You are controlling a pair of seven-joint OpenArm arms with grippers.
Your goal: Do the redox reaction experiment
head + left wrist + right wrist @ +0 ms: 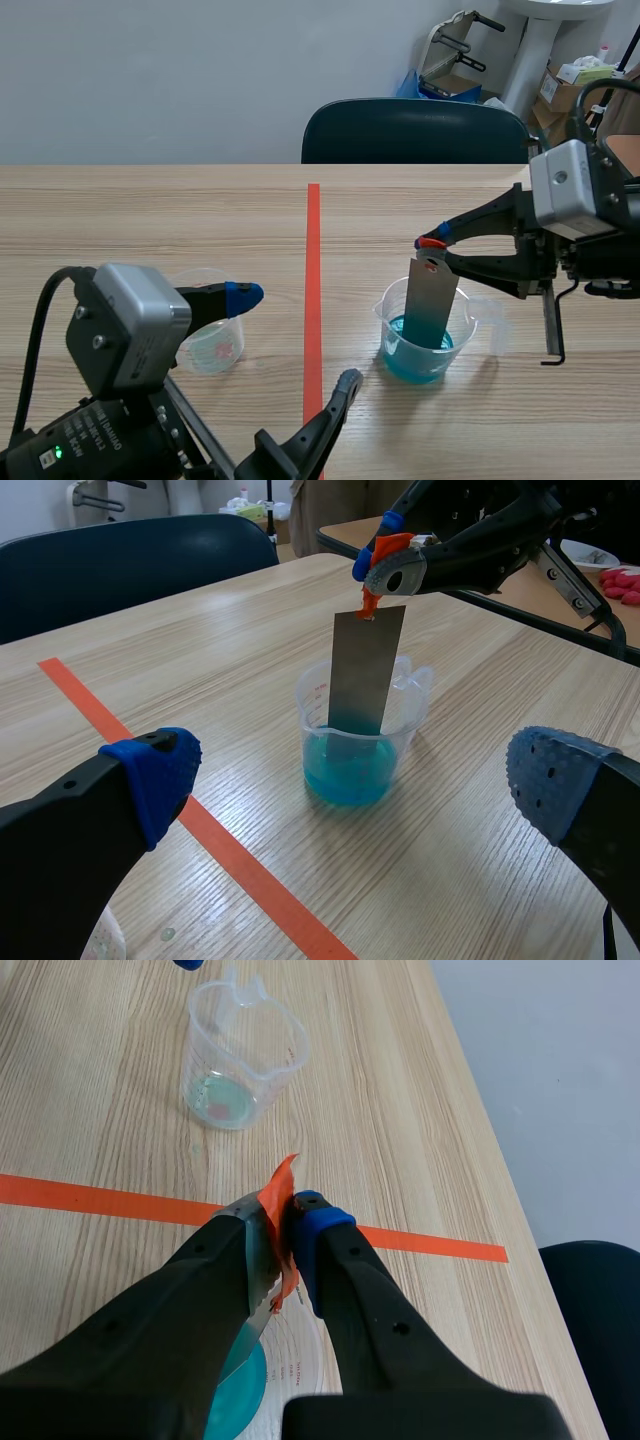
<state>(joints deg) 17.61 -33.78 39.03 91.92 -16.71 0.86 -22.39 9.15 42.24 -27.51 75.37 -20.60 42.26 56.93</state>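
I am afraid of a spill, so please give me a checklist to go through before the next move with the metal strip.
1. Right hand shut on metal strip's taped top: ok.
2. Strip's lower end in blue liquid: ok.
3. Beaker upright, not tilted: ok.
4. Left hand open, apart from that beaker: ok.
5. Other beaker well apart from strip: ok.
6. Any change on strip's surface: cannot tell.
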